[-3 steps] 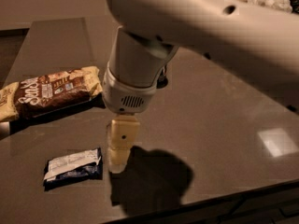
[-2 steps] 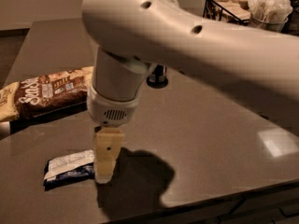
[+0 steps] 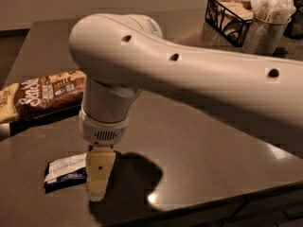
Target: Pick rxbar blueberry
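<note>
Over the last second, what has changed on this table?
The gripper has swung left and lower, and now overlaps the right end of the rxbar blueberry. Nothing has been lifted. The bar and the snack bag lie where they were.

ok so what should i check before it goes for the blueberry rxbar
1. rxbar blueberry in view, lying flat on the table: ok.
2. gripper low over the table at the bar's right end: ok.
3. Gripper around the bar rather than beside it: cannot tell.
4. Whole bar visible: not ok, the gripper hides its right end.
5. Snack bag apart from the bar: ok.
</note>
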### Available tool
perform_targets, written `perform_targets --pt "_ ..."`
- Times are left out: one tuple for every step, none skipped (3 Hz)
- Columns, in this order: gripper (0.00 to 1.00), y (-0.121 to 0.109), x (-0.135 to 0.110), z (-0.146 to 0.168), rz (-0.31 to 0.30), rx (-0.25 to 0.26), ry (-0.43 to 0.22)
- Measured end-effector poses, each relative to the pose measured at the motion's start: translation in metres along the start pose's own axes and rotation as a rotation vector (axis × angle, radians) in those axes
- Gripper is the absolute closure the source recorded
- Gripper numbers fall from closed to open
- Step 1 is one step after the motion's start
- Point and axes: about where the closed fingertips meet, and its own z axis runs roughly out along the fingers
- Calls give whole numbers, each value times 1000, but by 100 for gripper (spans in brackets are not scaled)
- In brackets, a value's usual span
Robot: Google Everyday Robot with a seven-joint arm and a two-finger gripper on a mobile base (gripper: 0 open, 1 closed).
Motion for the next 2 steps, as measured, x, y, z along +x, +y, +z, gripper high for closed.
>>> perform_targets --pt "18 8 -7 11 5 -19 3" --pt "42 13 -16 14 1 -27 1"
